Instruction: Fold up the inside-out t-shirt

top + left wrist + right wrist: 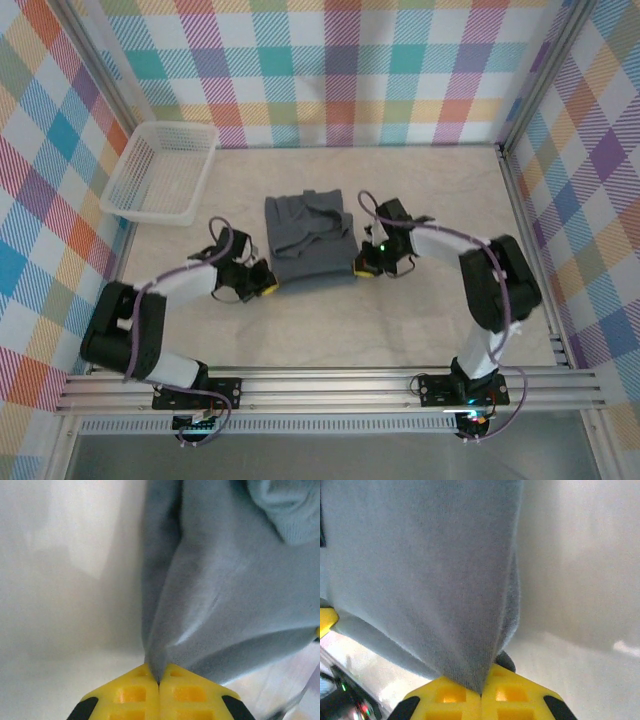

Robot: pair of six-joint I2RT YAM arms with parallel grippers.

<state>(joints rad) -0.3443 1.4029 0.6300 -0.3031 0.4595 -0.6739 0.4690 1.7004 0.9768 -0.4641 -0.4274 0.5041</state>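
Note:
The inside-out t-shirt [310, 240], dark slate-grey, lies partly folded into a rough rectangle in the middle of the table, with loose folds on its far half. My left gripper [266, 283] is shut on its near left corner; the left wrist view has the cloth [220, 595] pinched between the yellow fingers [130, 695]. My right gripper [363, 266] is shut on the near right corner, and the right wrist view has grey fabric [430, 575] running down into the closed yellow fingers [515, 695]. No tag is visible.
A white plastic mesh basket [160, 172] stands at the far left of the table. Metal frame rails [530, 230] run along the right side and the near edge. Bare table [330, 325] lies between the shirt and the arm bases.

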